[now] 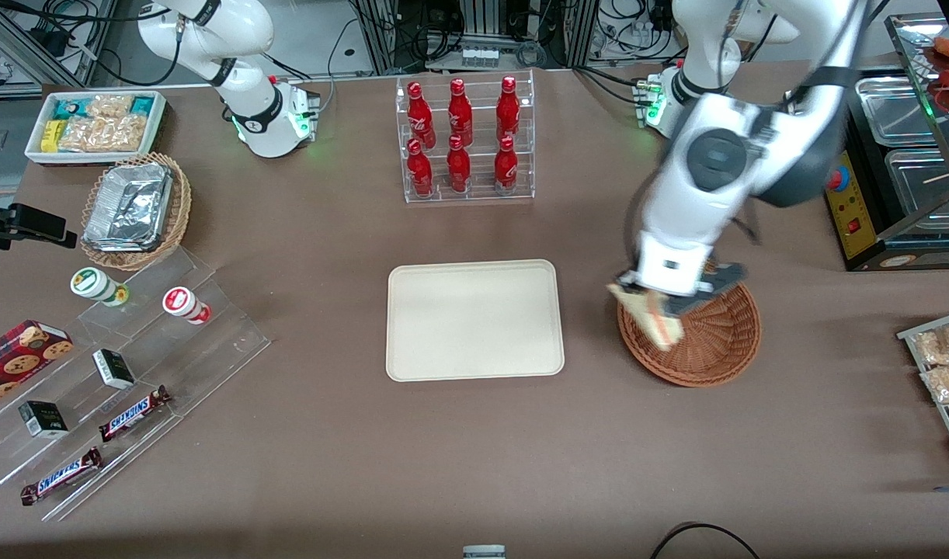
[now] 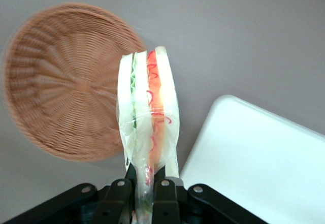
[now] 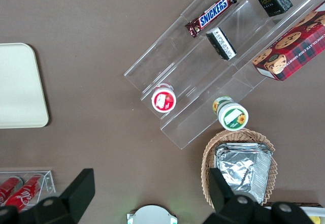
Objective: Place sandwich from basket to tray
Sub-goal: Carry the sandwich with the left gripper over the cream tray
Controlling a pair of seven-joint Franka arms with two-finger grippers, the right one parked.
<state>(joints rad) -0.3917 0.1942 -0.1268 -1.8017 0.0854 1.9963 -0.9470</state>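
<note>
Clearly, the sandwich (image 2: 148,117) is a plastic-wrapped wedge of pale bread standing on edge, with a green layer along one slice and a red-orange layer along the next, thin red strands showing through the film. The hand (image 2: 144,191) has its two black fingers (image 2: 164,198) closed tight on the wrapped end of the wedge, so the sandwich hangs free of everything else.

Seen from the front, the hand (image 1: 671,299) hovers over the rim of the basket (image 1: 715,341) at about the basket's 10 o'clock, and the sandwich (image 1: 651,317) slants down from it, over the edge that faces the tray (image 1: 474,320). The wrist camera shows the basket (image 2: 66,82) as a round reddish-brown wicker bowl with nothing lying on its woven floor, and the sandwich's tip overlaps its rim.

A rounded corner of the cream tray (image 2: 264,158) lies just beside the sandwich in the wrist camera, with a strip of bare brown tabletop (image 2: 238,36) between tray and basket. From the front, that strip of tabletop (image 1: 591,326) is open; the tray's surface is bare out to its low raised rim.

At the tray's 12 o'clock stands a clear rack of red bottles (image 1: 464,136), well apart from its edge. Toward the parked arm's end, at the tray's 9 o'clock, a clear stepped stand (image 1: 133,365) carries snack bars and small boxes.
</note>
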